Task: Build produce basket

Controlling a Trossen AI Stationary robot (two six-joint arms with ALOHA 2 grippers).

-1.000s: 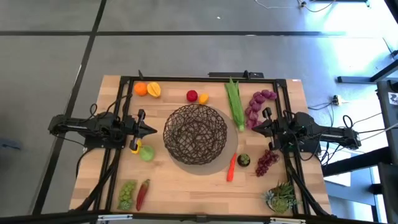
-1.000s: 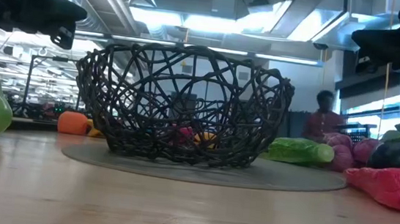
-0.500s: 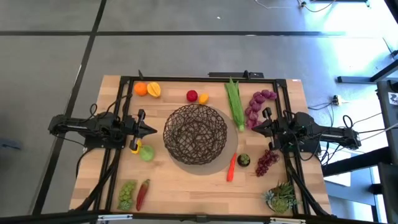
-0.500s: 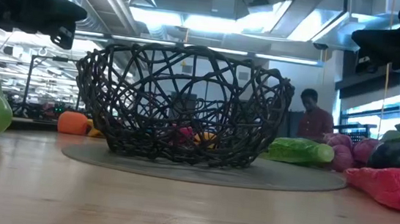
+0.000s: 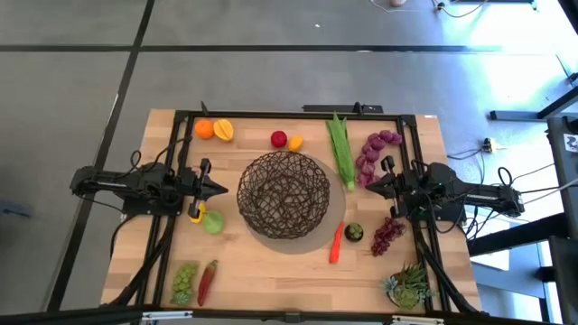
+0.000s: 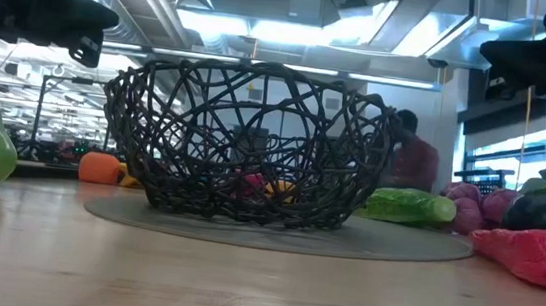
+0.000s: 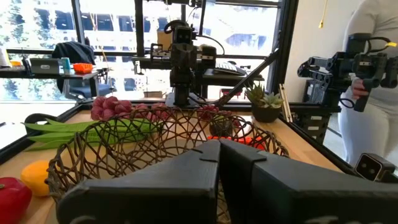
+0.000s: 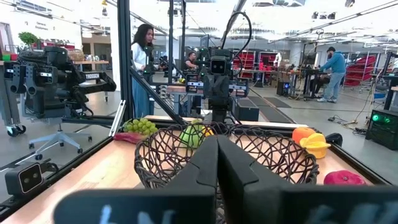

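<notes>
Two matte black robot arms, the left arm (image 5: 135, 187) and the right arm (image 5: 452, 194), share one build: blocky jointed segments with loose black cables looping along them. Each narrows to a dark two-finger gripper, the left gripper (image 5: 219, 189) and the right gripper (image 5: 368, 183), whose fingers (image 7: 186, 180) are broad, angular black plastic slabs with a faintly ribbed printed surface. The wrist housing is a boxy black unit (image 6: 41, 5) with rounded edges.

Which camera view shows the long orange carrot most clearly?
The high view: the long orange carrot lies whole on the wooden table, beside the grey round mat. The low view shows only a blurred red-orange mass at the right edge; both wrist views barely show it.
</notes>
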